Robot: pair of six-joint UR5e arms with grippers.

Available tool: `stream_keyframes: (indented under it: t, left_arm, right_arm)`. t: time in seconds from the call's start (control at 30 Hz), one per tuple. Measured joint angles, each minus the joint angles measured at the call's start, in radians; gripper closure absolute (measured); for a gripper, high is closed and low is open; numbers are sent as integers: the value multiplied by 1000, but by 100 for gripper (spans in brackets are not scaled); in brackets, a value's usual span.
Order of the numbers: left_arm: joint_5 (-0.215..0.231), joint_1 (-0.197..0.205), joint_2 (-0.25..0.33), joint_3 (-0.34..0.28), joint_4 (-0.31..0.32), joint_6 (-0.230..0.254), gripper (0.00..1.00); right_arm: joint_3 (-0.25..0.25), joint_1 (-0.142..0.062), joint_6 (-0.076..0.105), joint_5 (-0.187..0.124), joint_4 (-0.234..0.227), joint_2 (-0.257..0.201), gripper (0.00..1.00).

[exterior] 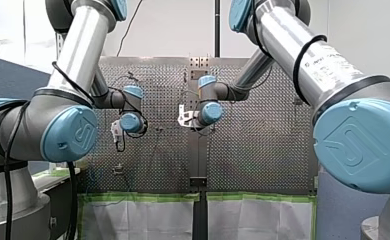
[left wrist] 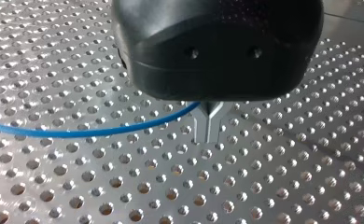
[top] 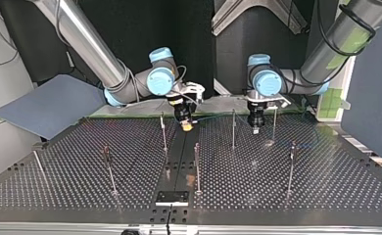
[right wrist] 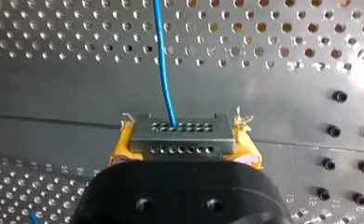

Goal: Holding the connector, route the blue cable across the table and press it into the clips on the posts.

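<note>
Yellow-padded right gripper clamps the perforated grey connector; left gripper pinches the smooth blue cable.

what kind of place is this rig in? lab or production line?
Probably a robotics lab test bench, not a production line: my left arm and my right arm reach over a perforated table with thin posts, and a blue cable runs from a connector.
</note>
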Motion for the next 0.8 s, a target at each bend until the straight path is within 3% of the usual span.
stream_keyframes:
  t: [0.27,0.53,0.8]
  left_arm:
    - [27,18,0,12,5,-12,100]
    - [58,20,-2,19,3,-21,100]
    - [42,23,-66,82,-60,-22,100]
  right_arm:
    - [-7,-20,0,-12,-1,0,100]
    - [-23,-25,-6,-22,0,0,100]
    - [-40,-30,-10,-21,-1,0,100]
